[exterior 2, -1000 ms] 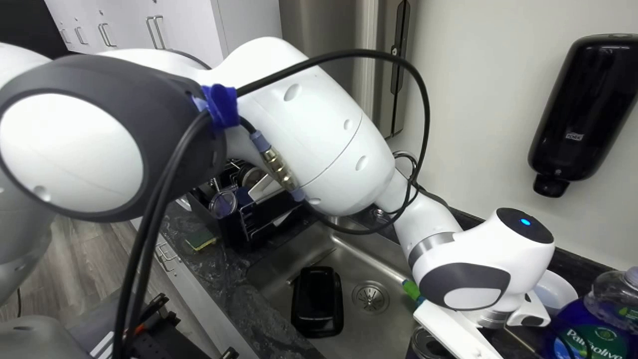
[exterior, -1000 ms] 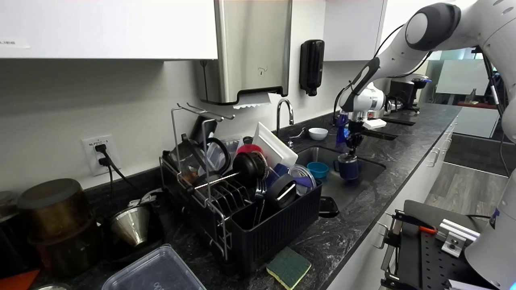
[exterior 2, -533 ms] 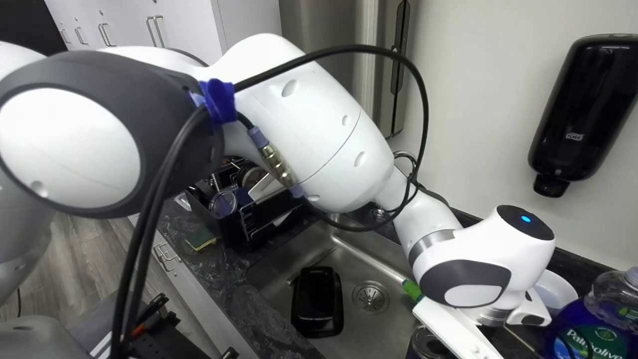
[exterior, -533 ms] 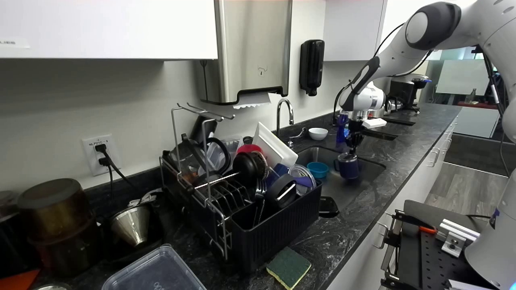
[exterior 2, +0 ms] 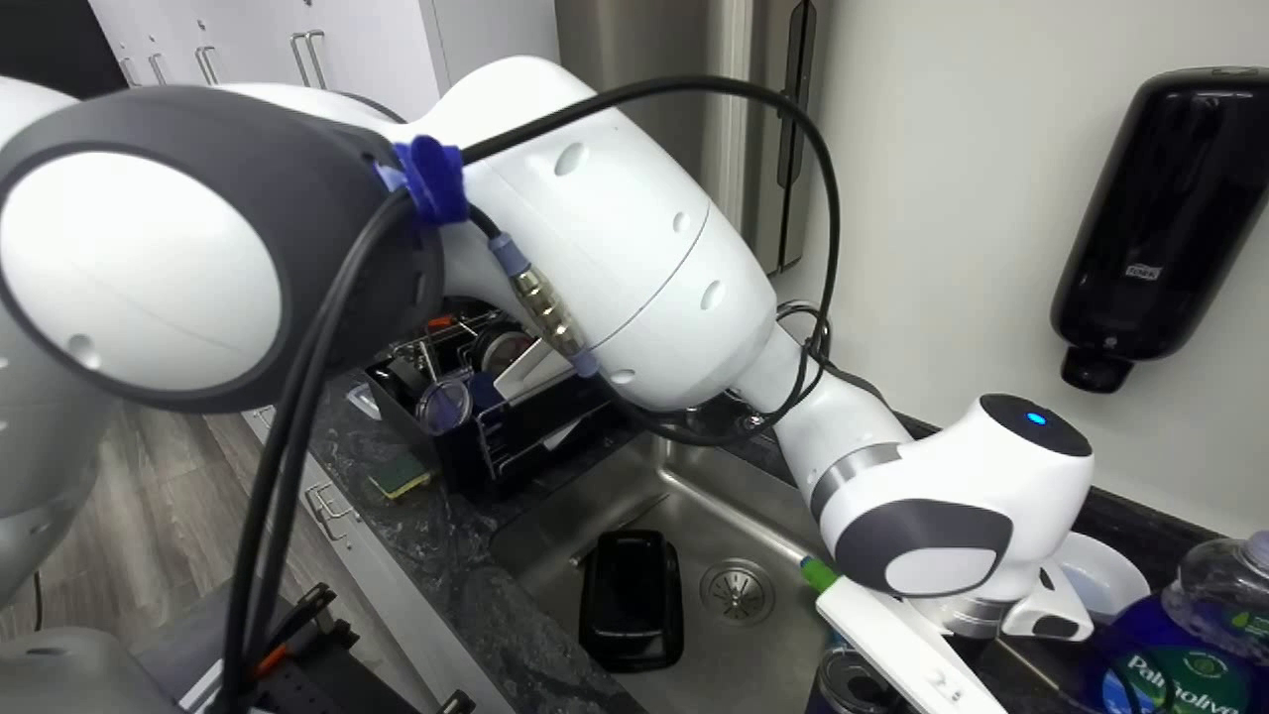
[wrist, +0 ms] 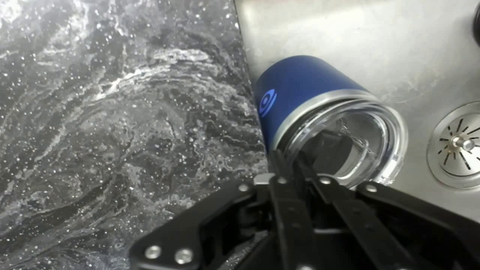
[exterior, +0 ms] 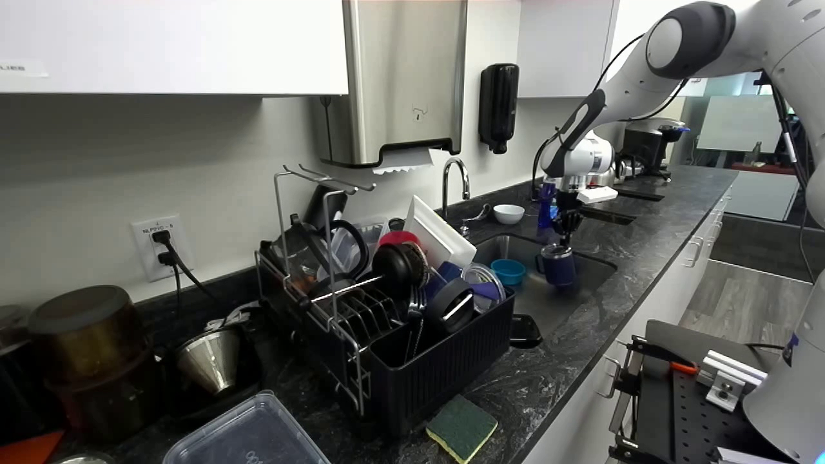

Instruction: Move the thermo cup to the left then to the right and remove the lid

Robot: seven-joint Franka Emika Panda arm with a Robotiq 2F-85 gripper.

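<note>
The largest in this rm. is the pale wall [exterior: 97, 174], w/ the white upper cabinets [exterior: 174, 45] fixed on it. Along the wall goes the long countertop [exterior: 667, 225], black stone w/ grey-white veins and many bright specks, esp. clear in wrist view. Under it are the white lower cabinets [exterior: 664, 303], and next to them the floor [exterior: 760, 306], of greyish wood look. The white robot arm [exterior 2: 615, 238] reaches over the steel sink [exterior 2: 714, 654], which is set into the countertop. On the wall hang the paper-towel disp. [exterior: 399, 77] and, smaller, the black soap disp. [exterior 2: 1170, 218]. The loaded black dish rack [exterior: 445, 367] stands on the countertop just beside the sink; the blue soap bottle [exterior 2: 1190, 635] is near the opposite end. In the sink lies a black container [exterior 2: 632, 600].

The gripper [wrist: 289, 157] points down; its jaws are brought together w/ v. little gap, tips at the top edge of the navy thermo cup [wrist: 300, 86]. They pinch this edge. The thermo cup is in the sink, close to the countertop edge, approx. upright. The white bowl [exterior: 508, 214] is on the countertop, the turquoise bowl [exterior: 508, 274] in the sink, the sponge [exterior: 462, 426] beside the dish rack. The round drain [wrist: 460, 144] is near the thermo cup. The clear lid [wrist: 348, 138] is on the thermo cup.
</note>
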